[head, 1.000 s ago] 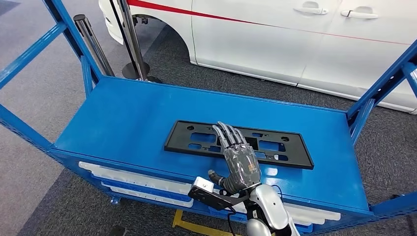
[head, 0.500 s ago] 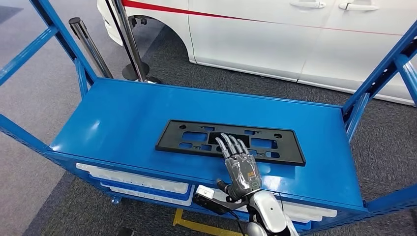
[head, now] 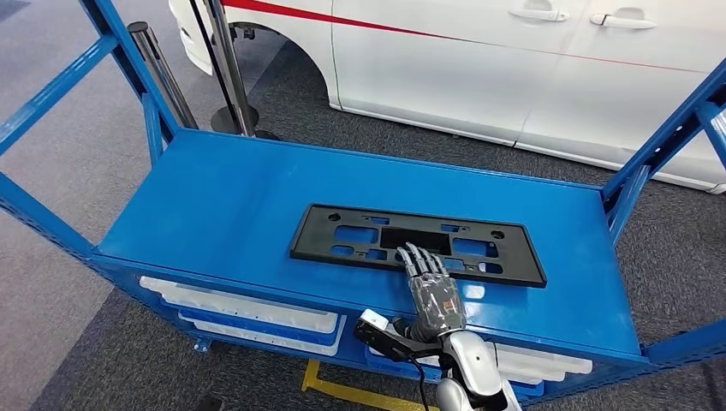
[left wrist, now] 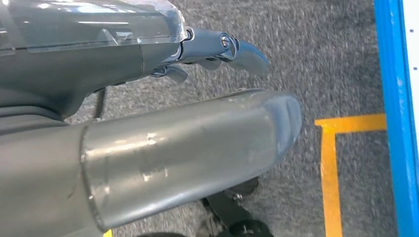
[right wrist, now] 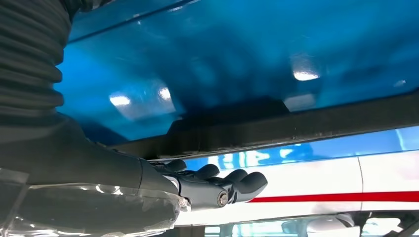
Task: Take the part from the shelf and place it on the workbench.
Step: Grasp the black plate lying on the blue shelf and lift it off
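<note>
The left hand (left wrist: 163,143) is seen in the left wrist view hanging above grey carpet beside a yellow floor line (left wrist: 330,163); nothing is held in it, and whether its fingers are spread or curled cannot be told from so close.

On the blue shelf (head: 214,205), the task's part (head: 418,243), a flat black rectangular frame with cut-outs, is laid lengthwise, somewhat toward the right end and nearer the front edge than the back. It lies flat on the shelf surface, so no side can be gripped until one edge is raised or drawn past the shelf's front edge.

The right hand (head: 434,287) is reached in over the front edge, palm down, with its fingers (head: 421,259) stretched out flat and slightly apart, the tips resting on or just above the part, by the near edge of its central cut-out. Nothing is pinched or enclosed. In the right wrist view the fingers are seen straight and side by side along the dark edge of the part (right wrist: 296,129). This flat pose is judged to suit pressing on the part and sliding it toward the front edge, where a grip from beneath becomes possible.

Behind the back edge a white car (head: 514,68) is parked.
</note>
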Available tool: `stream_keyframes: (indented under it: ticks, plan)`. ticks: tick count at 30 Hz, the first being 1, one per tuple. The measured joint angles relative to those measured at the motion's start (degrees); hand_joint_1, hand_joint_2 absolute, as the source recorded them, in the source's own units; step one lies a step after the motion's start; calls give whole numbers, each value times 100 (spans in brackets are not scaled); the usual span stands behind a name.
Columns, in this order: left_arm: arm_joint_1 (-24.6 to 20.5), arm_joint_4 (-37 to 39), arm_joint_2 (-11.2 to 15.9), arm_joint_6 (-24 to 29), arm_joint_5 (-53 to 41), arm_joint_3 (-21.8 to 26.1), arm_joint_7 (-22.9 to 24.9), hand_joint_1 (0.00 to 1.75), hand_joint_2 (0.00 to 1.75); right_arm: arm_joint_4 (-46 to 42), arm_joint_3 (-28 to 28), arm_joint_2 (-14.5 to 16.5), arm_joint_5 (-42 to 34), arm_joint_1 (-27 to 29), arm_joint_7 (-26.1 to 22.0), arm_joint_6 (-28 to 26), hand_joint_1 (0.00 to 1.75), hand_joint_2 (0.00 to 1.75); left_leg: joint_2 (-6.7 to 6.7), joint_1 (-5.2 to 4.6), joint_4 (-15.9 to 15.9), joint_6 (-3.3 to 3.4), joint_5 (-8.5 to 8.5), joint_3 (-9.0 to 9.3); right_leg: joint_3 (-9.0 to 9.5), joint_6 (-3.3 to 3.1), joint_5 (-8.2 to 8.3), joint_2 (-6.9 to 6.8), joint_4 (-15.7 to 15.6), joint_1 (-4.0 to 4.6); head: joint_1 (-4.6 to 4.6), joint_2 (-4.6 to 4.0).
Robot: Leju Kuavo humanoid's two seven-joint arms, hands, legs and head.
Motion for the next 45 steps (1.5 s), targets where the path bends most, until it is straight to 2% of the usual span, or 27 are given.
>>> stream_keyframes:
  ticks: [1, 2, 3, 5, 7, 8, 12, 14, 16, 17, 18, 19, 21, 23, 26, 28, 29, 31, 32, 33, 34, 36, 38, 39, 42, 44, 45]
  plan:
    - [6, 0, 0, 0, -1, 0, 1, 0, 0, 28, -34, 10, 4, -6, 11, -18, 0, 175, 1, -5, 3, 6, 8, -16, -145, 12, -147, 0, 343, -6, -2, 0]
    - [13, 1, 0, -1, -3, 0, 1, 0, 0, 55, -61, 23, 7, -17, 21, -30, 0, 175, 2, -8, 6, 6, 13, -27, -221, 21, -194, -1, 543, -11, -1, 0]
    - [19, 1, -1, -1, -6, -1, 2, 0, 0, 77, -77, 41, 8, -37, 30, -36, 0, 175, 1, -9, 13, 2, 17, -34, -191, 24, -130, -2, 533, -15, -1, 0]
    - [22, 1, -4, -2, -11, -3, 2, 0, 0, 108, -91, 97, -1, -94, 41, -33, 0, 175, -5, -8, 45, -18, 17, -42, 160, 4, 215, -3, -67, -21, -1, 0]
    - [17, 1, -6, 1, -14, -9, 1, 0, 0, 120, -90, 168, -47, -151, 42, -18, 0, 175, -11, -32, 107, -72, 1, -77, 507, -38, 432, -4, -740, -4, -3, 0]
    - [16, 1, -5, 5, -16, -11, 1, 0, 0, 120, -89, 204, -78, -176, 42, -9, 0, 175, -12, -40, 129, -108, -1, -98, 574, -61, 457, -2, -898, 8, -5, 0]
    - [18, 1, 5, 16, -19, -14, 0, 0, 0, 110, -90, 285, -142, -297, 61, 21, 0, 175, -12, -20, 201, -249, -42, -155, 559, -192, 505, -5, -987, 6, -8, 0]
    - [21, 4, 13, 17, -19, -16, 0, 0, 0, 105, -90, 321, -154, -331, 62, 32, 0, 175, -16, 0, 629, -304, -328, -343, 560, -251, 539, -21, -1022, -13, -11, 0]
    - [21, 11, 18, 17, -19, -17, 0, 0, 0, 98, -90, 347, -212, -346, 79, 70, 0, 175, -16, 11, 1348, -351, -683, -660, 542, -267, 545, -30, -1019, -6, -13, 0]
    - [20, 17, 28, 17, -18, -18, 1, 0, 0, 79, -84, 351, -267, -356, 106, 115, 0, 175, -16, 14, 1601, -368, -754, -771, 535, -268, 544, -32, -1012, -2, -13, 0]
    - [18, 24, 44, 17, -16, -20, 1, 0, 0, 45, -69, 353, -331, -372, 143, 172, 0, 175, -16, 16, 1657, -377, -711, -792, 530, -267, 542, -31, -1002, -1, -13, 0]
    - [14, 30, 64, 17, -14, -24, 2, 0, 0, -5, -45, 355, -395, -395, 183, 226, 0, 175, -16, 17, 1484, -375, -559, -703, 530, -264, 538, -27, -992, -2, -13, 0]
    - [0, 40, 103, 17, -11, -33, 2, 0, 0, -117, 9, 367, -488, -449, 240, 291, 0, 175, -16, 15, 742, -344, -183, -337, 538, -242, 522, -18, -975, 2, -13, 0]
    - [-17, 53, 121, 17, -9, -40, 2, 0, 0, -193, 41, 381, -532, -495, 267, 312, 0, 175, -25, -7, 219, -291, -35, -99, 525, -193, 515, -12, -960, 21, -11, 0]
    - [-17, 88, 132, 21, -2, -46, 3, 0, 0, -239, 81, 383, -559, -514, 284, 329, 0, 175, -37, -21, 116, -202, -28, -81, 508, -107, 525, -12, -974, 30, -8, 0]
    - [-23, 115, 137, 31, 4, -51, 3, 0, 0, -247, 105, 378, -545, -524, 301, 339, 0, 175, -29, 2, 67, -126, 6, -70, 450, -57, 403, -9, -828, 26, -5, 0]
    - [-34, 130, 140, 36, 7, -55, 3, 0, 0, -246, 116, 371, -521, -533, 318, 346, 0, 175, -24, 14, 46, -89, 22, -67, 346, -38, 257, -7, -599, 23, -3, 0]
    - [-53, 158, 155, 45, 14, -66, 2, 0, 0, -234, 137, 345, -468, -541, 351, 359, 0, 175, -21, 2, 44, -50, 26, -77, 4, -18, -91, -5, 116, 17, -1, 0]
    - [-56, 169, 165, 49, 19, -71, 2, 0, 0, -224, 144, 327, -451, -539, 364, 362, 0, 175, -21, -3, 47, -43, 25, -81, -151, -11, -192, -6, 427, 12, -2, 0]
    - [-56, 182, 172, 51, 23, -76, 2, 0, 0, -211, 148, 309, -442, -537, 374, 364, 0, 175, -23, -6, 51, -41, 23, -81, -229, -7, -183, -6, 568, 8, -2, 0]
    - [-58, 196, 177, 52, 26, -81, 2, 0, 0, -198, 151, 293, -418, -540, 387, 370, 0, 175, -27, -8, 59, -43, 19, -79, -201, -11, -61, -7, 491, 3, -2, 0]
    - [-63, 216, 180, 51, 26, -94, 2, 0, 0, -176, 166, 274, -303, -570, 423, 405, 0, 175, -37, -8, 87, -62, -1, -76, 92, -44, 346, -8, -166, 0, -1, 0]
    - [-78, 226, 179, 50, 29, -115, 2, 0, 0, -144, 188, 259, -106, -618, 461, 458, 0, 175, -41, -28, 128, -106, -24, -100, 355, -89, 555, -7, -761, 20, -4, 0]
    - [-85, 227, 180, 50, 34, -124, 2, 0, 0, -120, 198, 249, -1, -635, 478, 477, 0, 175, -42, -36, 139, -135, -28, -115, 401, -105, 564, -4, -887, 31, -6, 0]
    - [-102, 228, 188, 50, 54, -139, 0, 0, 0, -4, 222, 204, 317, -652, 502, 520, 0, 175, -40, -26, 140, -236, -39, -118, 414, -176, 572, 9, -948, 33, -10, 0]
    - [-105, 228, 197, 50, 76, -144, 1, 0, 0, 111, 250, 183, 518, -678, 517, 572, 0, 175, -39, -12, 382, -299, -214, -215, 436, -246, 600, 1, -995, 8, -11, 0]
    - [-100, 228, 199, 50, 87, -146, 1, 0, 0, 188, 263, 174, 606, -691, 533, 584, 0, 175, -38, -4, 669, -324, -379, -344, 441, -269, 605, -4, -1004, 3, -13, 0]
